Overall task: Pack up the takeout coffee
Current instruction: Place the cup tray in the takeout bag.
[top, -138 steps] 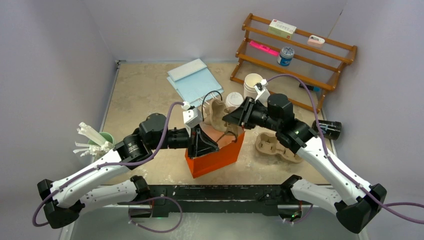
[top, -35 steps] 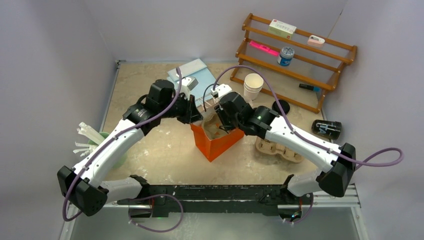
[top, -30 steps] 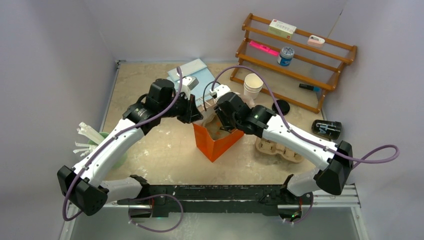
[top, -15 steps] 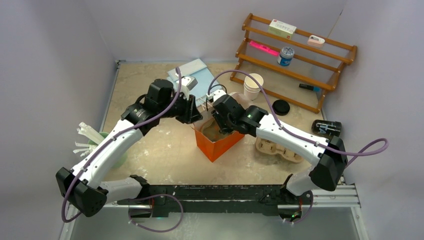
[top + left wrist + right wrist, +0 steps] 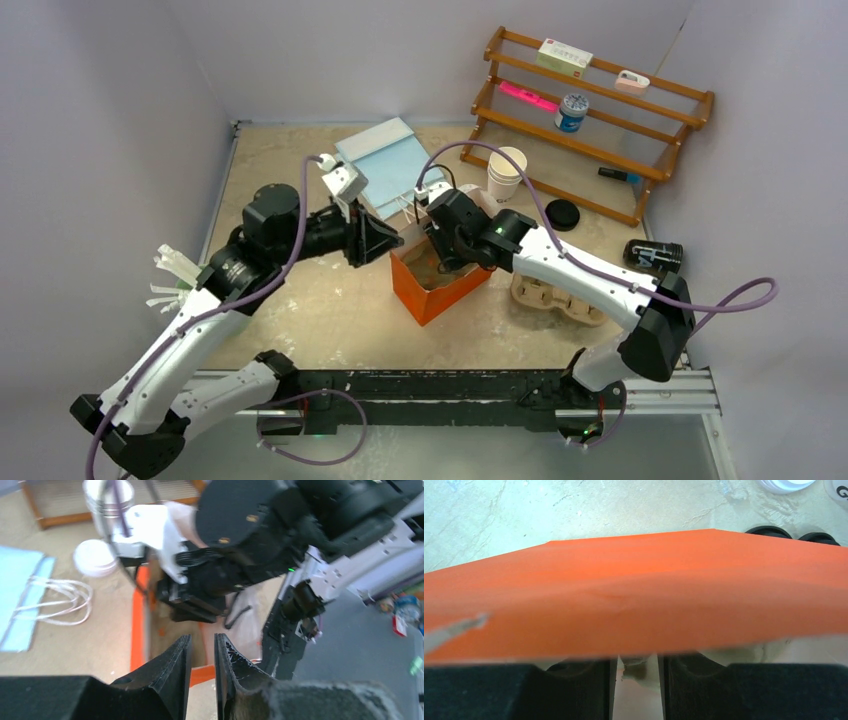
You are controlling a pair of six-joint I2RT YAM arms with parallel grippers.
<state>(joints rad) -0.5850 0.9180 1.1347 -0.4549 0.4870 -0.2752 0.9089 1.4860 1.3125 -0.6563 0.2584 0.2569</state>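
Note:
An orange paper bag point(image 5: 447, 296) stands open at the table's middle. My right gripper point(image 5: 636, 661) reaches down into it and is shut on a pale ridge of the brown pulp carrier point(image 5: 634, 670); the bag's wall point(image 5: 634, 600) hides the rest. My left gripper point(image 5: 201, 641) hangs just left of the bag's rim point(image 5: 136, 625), jaws a narrow gap apart with nothing between them. A black takeout cup point(image 5: 655, 257) lies on its side at the far right. A black lid point(image 5: 563, 214) rests near the rack.
A second pulp carrier point(image 5: 556, 294) lies right of the bag. Stacked white cups point(image 5: 506, 172) and a wooden rack point(image 5: 590, 100) stand behind. Blue paper bags point(image 5: 385, 165) lie at the back. A green cup of stirrers point(image 5: 185, 283) stands at the left.
My left gripper has let go of the bag's rim, parted its jaws and drawn back to the left. The right gripper has stayed down in the bag.

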